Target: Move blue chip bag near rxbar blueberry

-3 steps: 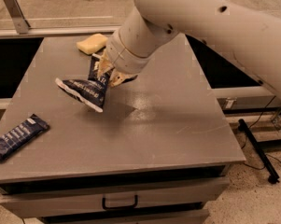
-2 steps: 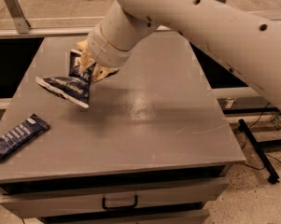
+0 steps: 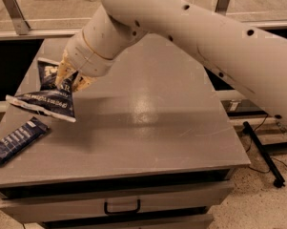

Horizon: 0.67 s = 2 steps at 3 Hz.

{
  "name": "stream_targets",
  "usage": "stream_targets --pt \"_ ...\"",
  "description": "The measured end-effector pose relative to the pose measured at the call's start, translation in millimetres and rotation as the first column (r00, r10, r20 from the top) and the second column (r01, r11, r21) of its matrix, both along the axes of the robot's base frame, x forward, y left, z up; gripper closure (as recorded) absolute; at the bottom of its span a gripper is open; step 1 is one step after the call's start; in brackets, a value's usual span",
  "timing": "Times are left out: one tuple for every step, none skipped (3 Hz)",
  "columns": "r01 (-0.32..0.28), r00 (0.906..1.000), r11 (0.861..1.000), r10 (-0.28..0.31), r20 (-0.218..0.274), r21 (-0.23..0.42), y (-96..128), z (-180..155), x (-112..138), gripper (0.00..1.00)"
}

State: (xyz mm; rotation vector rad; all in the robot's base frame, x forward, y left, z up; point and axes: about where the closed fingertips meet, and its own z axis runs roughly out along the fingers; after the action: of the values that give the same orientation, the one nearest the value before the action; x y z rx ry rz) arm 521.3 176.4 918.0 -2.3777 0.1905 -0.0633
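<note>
The blue chip bag (image 3: 46, 97) is a puffy navy packet with white sealed ends. It hangs in the air above the left part of the grey table (image 3: 148, 123). My gripper (image 3: 69, 80) is shut on its upper part, at the end of the big white arm (image 3: 190, 27) that reaches in from the right. The rxbar blueberry (image 3: 18, 140) is a slim, flat dark blue bar. It lies at the table's front left corner, just below and to the left of the bag.
The table has a drawer with a dark handle (image 3: 121, 207) at the front. A railing (image 3: 14, 13) runs behind the table. A dark stand leg (image 3: 262, 151) and cables lie on the floor at the right.
My gripper has carried the chip bag leftward and toward the front left corner, closer to the bar. A yellow sponge seen behind the arm earlier is now hidden.
</note>
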Motion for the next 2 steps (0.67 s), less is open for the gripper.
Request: stream_targets --pt "-0.104 0.9945 0.995 0.104 0.016 0.002 19 -5 -21 0.82" --pt "-0.159 0.9866 0.987 0.160 0.032 -0.037 35 -19 -32 0.59"
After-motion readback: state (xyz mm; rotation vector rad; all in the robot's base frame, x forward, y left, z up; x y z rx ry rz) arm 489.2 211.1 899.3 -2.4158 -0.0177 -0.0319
